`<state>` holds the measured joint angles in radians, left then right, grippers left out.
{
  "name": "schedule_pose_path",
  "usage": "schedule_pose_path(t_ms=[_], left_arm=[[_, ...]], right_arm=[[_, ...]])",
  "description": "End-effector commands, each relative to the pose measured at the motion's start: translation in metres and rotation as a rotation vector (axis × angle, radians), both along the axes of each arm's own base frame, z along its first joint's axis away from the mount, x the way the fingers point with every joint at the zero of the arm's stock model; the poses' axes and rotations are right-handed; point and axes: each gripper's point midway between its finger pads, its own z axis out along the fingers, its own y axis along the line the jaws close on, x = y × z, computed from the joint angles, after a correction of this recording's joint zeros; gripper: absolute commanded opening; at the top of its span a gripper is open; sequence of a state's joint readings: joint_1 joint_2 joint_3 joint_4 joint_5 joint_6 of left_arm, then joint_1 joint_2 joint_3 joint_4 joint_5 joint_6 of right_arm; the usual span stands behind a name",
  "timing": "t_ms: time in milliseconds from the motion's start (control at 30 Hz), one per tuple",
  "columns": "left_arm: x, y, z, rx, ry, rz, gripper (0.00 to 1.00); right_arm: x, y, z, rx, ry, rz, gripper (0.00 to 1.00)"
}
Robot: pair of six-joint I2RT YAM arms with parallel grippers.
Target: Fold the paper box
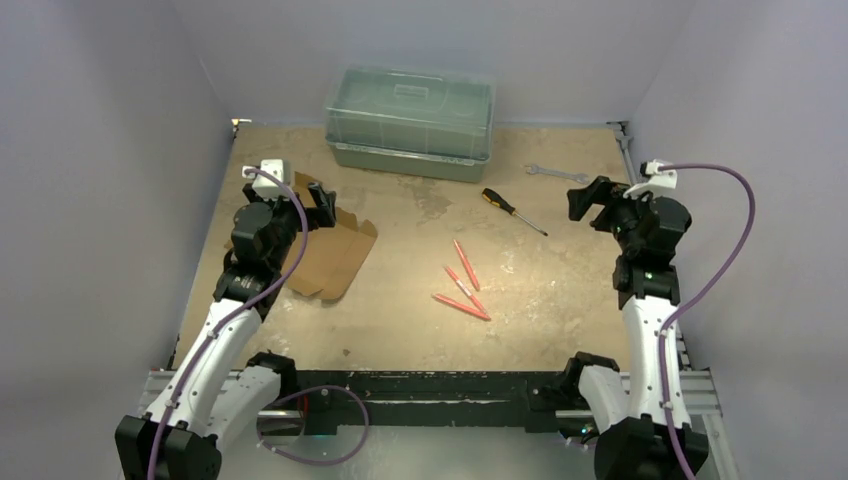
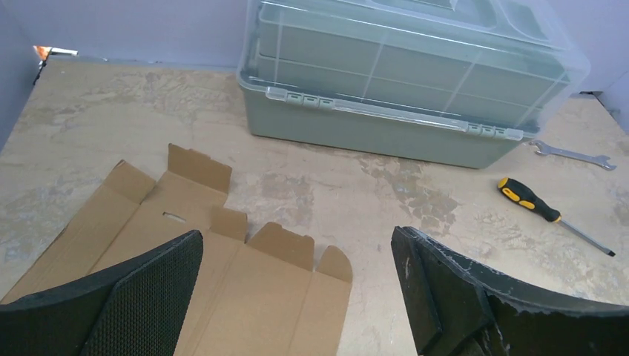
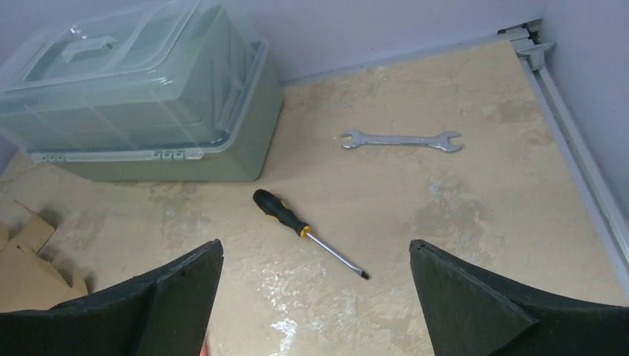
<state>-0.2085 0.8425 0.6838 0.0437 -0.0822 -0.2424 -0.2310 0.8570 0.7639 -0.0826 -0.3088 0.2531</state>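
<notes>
A beige, mottled table (image 1: 560, 270) fills the view from above, with grey walls on three sides. All places below are given from the large translucent green-grey plastic container with a clear lid (image 1: 410, 120), which stands against the far wall at the middle of the table.

Two white and black robot arms rise from the near edge. The left claw (image 2: 297, 245) hangs in front of the container's left end, its two black fingers spread wide and released, holding nothing. The right claw (image 3: 315, 245) hangs well to the right of the container, also spread wide and empty.

The paper box (image 1: 335, 255), a flat, unfolded brown thin-cardboard cut-out with small flaps, lies on the table in front of the container's left end. The left claw is above its far left part; it does not touch the cardboard.

Three thin red pens (image 1: 462, 282) lie loosely together well in front of the container's right half. A screwdriver with a black and yellow handle (image 1: 512, 210) lies near the front right corner. A flat silver open-ended wrench (image 1: 555, 172) lies just to the right.
</notes>
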Motion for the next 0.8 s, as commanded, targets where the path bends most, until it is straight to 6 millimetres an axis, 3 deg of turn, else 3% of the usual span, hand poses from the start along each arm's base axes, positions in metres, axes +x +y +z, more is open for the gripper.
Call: schedule_pose_path(t_ms=[0,167,400,767], left_arm=[[0.002,-0.002,0.023,-0.022,-0.071,-0.027,0.99],[0.005,0.002,0.022,-0.037,-0.067,-0.015,0.99],[0.011,-0.010,0.008,-0.063,-0.017,-0.070,0.99],[0.011,-0.024,-0.016,-0.065,0.082,-0.143,0.98]], right_arm=[[-0.003,-0.002,0.037,-0.006,-0.095,0.003,0.99],[0.001,0.002,0.023,-0.028,-0.070,0.058,0.99],[-0.004,0.015,0.000,-0.144,-0.080,0.182,0.99],[-0.020,0.041,-0.009,-0.296,-0.116,0.413,0.99]])
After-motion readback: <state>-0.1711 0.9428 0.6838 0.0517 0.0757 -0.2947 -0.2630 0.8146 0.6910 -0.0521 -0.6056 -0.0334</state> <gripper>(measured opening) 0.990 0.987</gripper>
